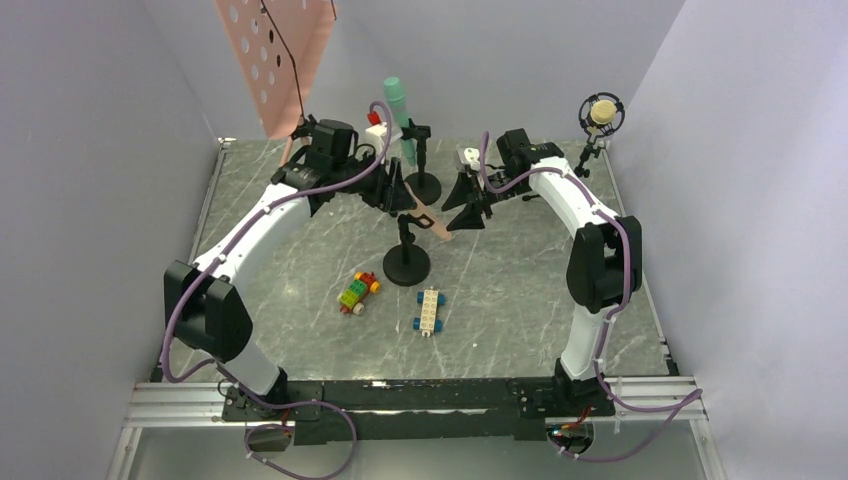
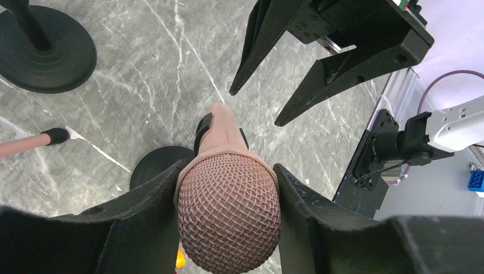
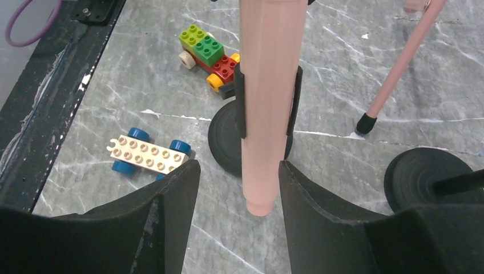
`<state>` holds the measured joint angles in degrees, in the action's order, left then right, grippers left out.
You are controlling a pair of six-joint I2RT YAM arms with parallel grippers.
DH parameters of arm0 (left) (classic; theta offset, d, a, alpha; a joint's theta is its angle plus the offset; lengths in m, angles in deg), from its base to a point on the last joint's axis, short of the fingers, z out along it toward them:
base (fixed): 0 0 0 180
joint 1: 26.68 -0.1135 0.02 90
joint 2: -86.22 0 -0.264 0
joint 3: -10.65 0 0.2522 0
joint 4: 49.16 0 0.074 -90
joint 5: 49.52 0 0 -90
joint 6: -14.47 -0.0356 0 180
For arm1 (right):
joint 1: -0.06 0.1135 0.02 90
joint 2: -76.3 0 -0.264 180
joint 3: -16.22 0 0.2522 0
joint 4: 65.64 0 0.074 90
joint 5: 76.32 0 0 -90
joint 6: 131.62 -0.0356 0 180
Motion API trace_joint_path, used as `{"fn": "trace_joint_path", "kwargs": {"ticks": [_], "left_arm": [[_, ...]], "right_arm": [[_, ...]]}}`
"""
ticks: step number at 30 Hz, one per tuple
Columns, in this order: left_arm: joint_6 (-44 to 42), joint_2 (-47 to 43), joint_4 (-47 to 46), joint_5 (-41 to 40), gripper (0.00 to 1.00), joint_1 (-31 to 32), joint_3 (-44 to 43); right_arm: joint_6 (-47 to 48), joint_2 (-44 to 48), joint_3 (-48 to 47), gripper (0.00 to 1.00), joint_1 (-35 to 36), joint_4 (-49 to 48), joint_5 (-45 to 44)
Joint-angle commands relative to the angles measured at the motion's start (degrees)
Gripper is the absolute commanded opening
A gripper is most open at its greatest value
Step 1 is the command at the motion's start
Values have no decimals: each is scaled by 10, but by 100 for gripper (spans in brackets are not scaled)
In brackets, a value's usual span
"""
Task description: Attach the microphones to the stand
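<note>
**Three cameras, one shared landmark**

The top camera sits high behind the arm bases (image 1: 262, 385), looking down over the whole table (image 1: 520, 300), the front stand (image 1: 406, 262) mid-view. The left wrist camera peers down from close on the stand's left, along the pink microphone (image 2: 228, 211). The right wrist camera looks from the stand's right toward the left arm's side. All share its round base

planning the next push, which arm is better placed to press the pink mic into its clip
Left, probably: left gripper clamps the pink microphone by its head; right gripper only straddles the tail without touching.
</note>
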<state>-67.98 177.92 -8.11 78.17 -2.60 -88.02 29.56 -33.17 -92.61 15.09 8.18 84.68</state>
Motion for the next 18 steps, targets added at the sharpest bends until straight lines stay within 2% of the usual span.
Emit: {"fn": "trace_joint_path", "kwargs": {"ticks": [1, 18], "left_arm": [[-10, 20, 15, -22, 2, -4, -14], [6, 40, 4, -20, 2, -2, -23]], "right_arm": [[31, 26, 0, 58, -3, 18, 27], [46, 25, 3, 59, -3, 30, 31]]}}
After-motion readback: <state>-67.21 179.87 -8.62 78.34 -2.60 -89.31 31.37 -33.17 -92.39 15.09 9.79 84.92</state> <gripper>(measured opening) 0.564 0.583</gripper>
